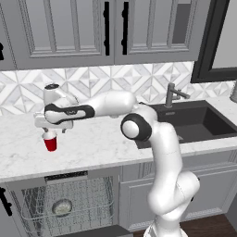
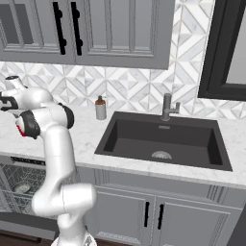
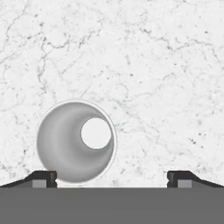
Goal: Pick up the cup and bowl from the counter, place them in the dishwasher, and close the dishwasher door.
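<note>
The cup (image 1: 50, 143) stands upright on the bench (image 1: 102, 143), red with a pale rim, near the front edge and just above the open dishwasher (image 1: 65, 203); from the hand view it is seen from straight above as a pale ring (image 3: 76, 141) with its floor showing through the mouth. The end effector (image 1: 49, 133) hangs directly over it with its jaws spread as wide as they go and nothing between them: in the hand view the cup sits off toward one of the fingertips (image 3: 43, 178) rather than centred in the gap (the other tip stands well clear on bare marble), so I judge a small sideways correction is wanted before the jaws can close on it squarely. The bowl (image 1: 62, 207), by contrast, already lies in the lower wire rack of the dishwasher, which puts that half of the carrying work behind us. The dishwasher door (image 1: 92, 231) is down and open, its panel just visible at the bottom of the left base view, and the rack is drawn out over it. What remains, as I read it, is to grip the cup, lift it off the bench, set it into the rack near the bowl, and then swing the door up shut. Further along the bench a soap bottle (image 2: 100, 108) stands beside the dark sink (image 2: 163, 139) and its faucet (image 2: 167, 106), well away from the work and no obstacle to it.
</note>
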Robot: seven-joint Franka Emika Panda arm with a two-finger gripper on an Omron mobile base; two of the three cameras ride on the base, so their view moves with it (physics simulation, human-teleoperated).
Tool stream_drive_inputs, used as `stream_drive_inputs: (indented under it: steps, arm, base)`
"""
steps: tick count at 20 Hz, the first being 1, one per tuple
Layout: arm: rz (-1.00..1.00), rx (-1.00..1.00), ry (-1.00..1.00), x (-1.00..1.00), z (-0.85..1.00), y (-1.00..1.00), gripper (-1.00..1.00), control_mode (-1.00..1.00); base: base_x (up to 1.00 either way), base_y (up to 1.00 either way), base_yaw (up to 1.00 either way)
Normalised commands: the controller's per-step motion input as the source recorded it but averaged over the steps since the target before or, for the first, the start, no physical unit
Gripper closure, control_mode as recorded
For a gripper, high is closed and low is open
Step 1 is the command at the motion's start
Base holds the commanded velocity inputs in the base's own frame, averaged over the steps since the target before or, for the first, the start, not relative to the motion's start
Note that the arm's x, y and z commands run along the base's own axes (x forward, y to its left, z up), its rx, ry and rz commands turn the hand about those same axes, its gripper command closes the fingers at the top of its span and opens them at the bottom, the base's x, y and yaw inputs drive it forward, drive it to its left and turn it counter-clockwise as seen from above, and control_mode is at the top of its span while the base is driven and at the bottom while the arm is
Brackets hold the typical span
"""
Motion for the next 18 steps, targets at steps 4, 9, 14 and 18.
stream_drive_inputs:
  steps: [4, 9, 14, 18]
  arm:
    - [0.01, 0.0, 0.0, 0.08, -0.1, 0.0, -1.0, -1.0]
    - [0.01, 0.0, 0.0, 0.25, -0.21, 0.05, -1.0, -1.0]
    - [0.0, 0.0, 0.0, 0.2, -0.36, 0.08, -1.0, -1.0]
    - [0.0, 0.0, 0.0, 0.0, -0.23, 0.02, -1.0, -1.0]
  base:
    - [0.0, 0.0, 0.0]
    - [0.0, 0.0, 0.0]
    - [0.0, 0.0, 0.0]
    - [0.0, 0.0, 0.0]
